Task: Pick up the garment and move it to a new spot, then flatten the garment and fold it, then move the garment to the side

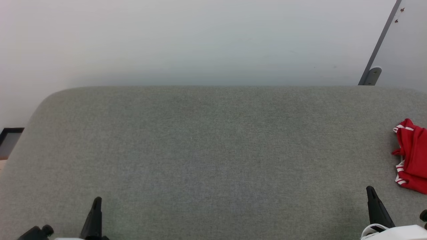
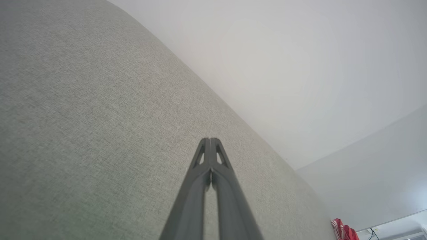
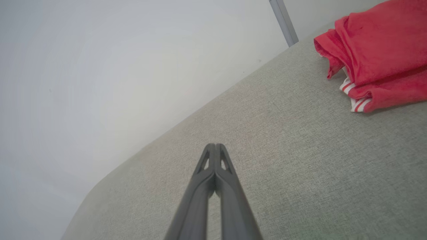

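The red garment (image 1: 413, 156) lies bunched at the far right edge of the grey padded surface (image 1: 213, 150), red-and-white striped trim showing; part of it is cut off by the frame. In the right wrist view the garment (image 3: 380, 53) sits at the upper right, well apart from my right gripper (image 3: 216, 146), which is shut and empty. My right gripper (image 1: 369, 190) stands low at the right, just left of and nearer than the garment. My left gripper (image 1: 97, 200) is at the lower left, shut and empty (image 2: 210, 140). A sliver of the garment (image 2: 343, 230) shows far off in the left wrist view.
The grey fabric surface has a rounded far-left corner and ends against a pale wall (image 1: 200, 40). A grey metal post (image 1: 380, 46) leans at the upper right behind the surface. A dark frame (image 1: 10, 133) sits beyond the left edge.
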You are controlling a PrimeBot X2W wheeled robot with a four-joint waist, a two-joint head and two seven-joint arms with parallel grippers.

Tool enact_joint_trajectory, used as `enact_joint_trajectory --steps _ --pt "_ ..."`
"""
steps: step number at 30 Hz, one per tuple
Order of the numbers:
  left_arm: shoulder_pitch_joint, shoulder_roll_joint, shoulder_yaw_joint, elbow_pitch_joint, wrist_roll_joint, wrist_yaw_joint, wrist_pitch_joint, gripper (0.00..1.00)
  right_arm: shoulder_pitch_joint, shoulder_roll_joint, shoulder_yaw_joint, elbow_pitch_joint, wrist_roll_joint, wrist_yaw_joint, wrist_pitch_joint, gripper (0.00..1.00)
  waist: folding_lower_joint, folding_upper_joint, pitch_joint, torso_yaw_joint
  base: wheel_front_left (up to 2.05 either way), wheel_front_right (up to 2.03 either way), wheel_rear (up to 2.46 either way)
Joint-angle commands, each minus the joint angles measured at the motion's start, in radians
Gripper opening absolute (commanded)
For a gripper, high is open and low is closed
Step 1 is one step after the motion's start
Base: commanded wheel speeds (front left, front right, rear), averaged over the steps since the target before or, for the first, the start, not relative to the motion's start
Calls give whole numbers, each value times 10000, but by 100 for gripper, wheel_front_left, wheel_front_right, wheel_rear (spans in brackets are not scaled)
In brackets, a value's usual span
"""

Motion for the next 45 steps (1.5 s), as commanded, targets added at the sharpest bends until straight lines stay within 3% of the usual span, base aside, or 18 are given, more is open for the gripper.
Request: enact_joint_trajectory --steps 1,45 --pt "-236 22 84 -72 -303 0 63 0 -278 8 -74 -87 391 -5 70 0 0 -1 5 3 0 0 0" --pt "-1169 -914 364 149 -3981 -1 1307 0 -949 361 -369 154 5301 -10 1300 0 0 -1 156 79 0 0 0"
